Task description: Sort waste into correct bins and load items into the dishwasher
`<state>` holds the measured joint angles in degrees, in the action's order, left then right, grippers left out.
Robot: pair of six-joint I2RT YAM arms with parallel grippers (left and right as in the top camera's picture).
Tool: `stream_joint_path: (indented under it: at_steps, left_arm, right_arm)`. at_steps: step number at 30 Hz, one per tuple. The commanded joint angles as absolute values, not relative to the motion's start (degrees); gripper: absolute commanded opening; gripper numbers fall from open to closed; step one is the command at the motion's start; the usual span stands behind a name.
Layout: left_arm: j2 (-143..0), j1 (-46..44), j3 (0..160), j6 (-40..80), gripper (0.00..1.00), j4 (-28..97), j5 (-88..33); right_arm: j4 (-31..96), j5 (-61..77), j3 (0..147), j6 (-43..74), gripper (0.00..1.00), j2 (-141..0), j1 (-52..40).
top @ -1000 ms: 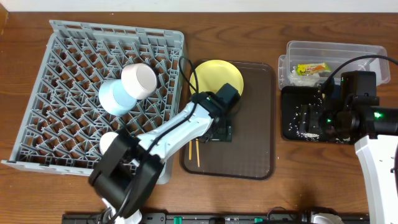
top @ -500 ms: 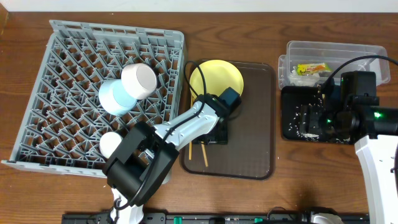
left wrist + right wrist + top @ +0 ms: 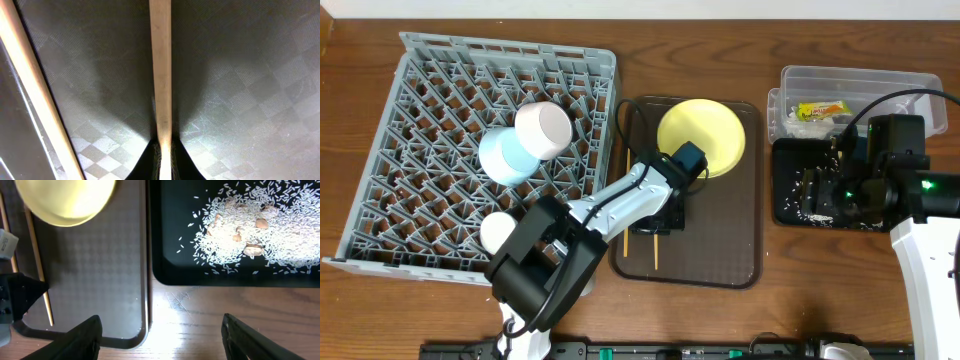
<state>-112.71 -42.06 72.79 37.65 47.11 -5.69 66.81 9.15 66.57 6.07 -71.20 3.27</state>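
My left gripper [image 3: 162, 162] is shut on one wooden chopstick [image 3: 161, 75] that lies on the brown serving tray [image 3: 720, 250]. The second chopstick [image 3: 32, 90] lies loose to its left. In the overhead view the left gripper [image 3: 660, 222] sits just below the pale-yellow plate [image 3: 701, 137] on that tray. A light-blue cup [image 3: 505, 155] and a white cup [image 3: 544, 127] rest in the grey dishwasher rack [image 3: 430, 120]. My right gripper [image 3: 160, 340] hangs open over the table beside the black tray [image 3: 175, 265], which holds rice grains [image 3: 280, 235] and scraps [image 3: 252, 247]. The snack wrapper [image 3: 820, 110] lies in the clear tub [image 3: 880, 85].
The serving tray's raised rim [image 3: 146, 280] runs close beside the black tray's left wall. A cable [image 3: 620, 120] from the left arm crosses the rack's right edge. The right arm's body [image 3: 900, 170] overhangs the black tray and the tub's near side.
The left gripper has shut on one chopstick. The plate has slid right across the serving tray, and the gripped chopstick has shifted right, away from the other. The right arm has not moved.
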Motion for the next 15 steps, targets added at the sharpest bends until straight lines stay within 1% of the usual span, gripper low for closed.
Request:
stream_joint_path:
  at_steps: [1,6,10,13,15]
  left_arm:
    - [-109.9,-41.8,72.3,37.8,0.06,48.1,-6.2]
    - [-102.5,-41.8,72.3,36.7,0.06,48.6,-6.2]
    - [-93.5,-41.5,72.4,30.0,0.07,48.9,-3.2]
    - [-89.4,-39.7,72.6,28.4,0.06,51.0,-0.4]
    - [-86.9,-36.6,72.7,24.6,0.06,53.0,-0.4]
  right_arm:
    - [66.9,9.0,66.7,6.1,0.74,-70.9,3.8]
    - [66.9,9.0,66.7,5.9,0.74,-70.9,3.8]
    - [66.9,9.0,66.7,5.5,0.74,-70.9,3.8]
    - [66.9,9.0,66.7,5.5,0.74,-70.9,3.8]
    - [66.9,9.0,66.7,5.5,0.74,-70.9,3.8]
